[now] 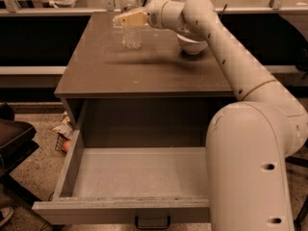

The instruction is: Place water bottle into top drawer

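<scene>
Bottle: the small clear plastic water bottle with a white cap (132,36) stands upright near the back of the brown flat-topped desk (144,71), so you reach it side-on.
Gripper: the tan gripper (122,19) is level with the bottle's upper body. You cannot tell whether it is clamped or released.
Drawer: the wide grey-brown top drawer (120,203) is pulled out below, ready to receive the bottle.
Bowl: the white bowl (192,45) sits under your arm, which partly hides it.

The one camera sits up high and looks down and forward. The open top drawer (139,177) is nearest, at the bottom. The cabinet top (144,71) lies farther off. The arm (226,47) fills the near right side. The gripper (126,19) is far away, left of middle, at the water bottle (132,37).
</scene>
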Robot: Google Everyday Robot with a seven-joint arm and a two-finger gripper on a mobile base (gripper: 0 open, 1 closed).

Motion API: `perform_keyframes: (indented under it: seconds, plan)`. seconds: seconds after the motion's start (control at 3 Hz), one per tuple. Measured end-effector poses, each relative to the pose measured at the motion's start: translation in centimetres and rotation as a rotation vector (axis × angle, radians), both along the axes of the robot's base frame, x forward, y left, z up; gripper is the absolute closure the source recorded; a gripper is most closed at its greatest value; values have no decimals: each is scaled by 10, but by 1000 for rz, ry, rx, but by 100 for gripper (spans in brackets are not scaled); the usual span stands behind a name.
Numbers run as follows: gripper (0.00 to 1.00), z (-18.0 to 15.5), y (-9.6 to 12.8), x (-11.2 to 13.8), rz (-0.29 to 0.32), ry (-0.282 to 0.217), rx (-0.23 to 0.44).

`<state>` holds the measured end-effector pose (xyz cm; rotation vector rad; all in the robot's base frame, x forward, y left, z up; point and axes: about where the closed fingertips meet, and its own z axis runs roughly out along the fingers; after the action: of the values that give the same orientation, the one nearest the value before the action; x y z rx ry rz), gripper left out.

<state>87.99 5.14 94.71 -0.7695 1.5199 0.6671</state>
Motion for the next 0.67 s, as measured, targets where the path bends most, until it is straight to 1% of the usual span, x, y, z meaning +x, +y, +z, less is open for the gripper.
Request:
perform_keyframes:
  seconds: [0.33,0.67]
  plan:
    - [8,-18,17,4,-1,34,2]
    - [23,-23,27,5,-12,38,3]
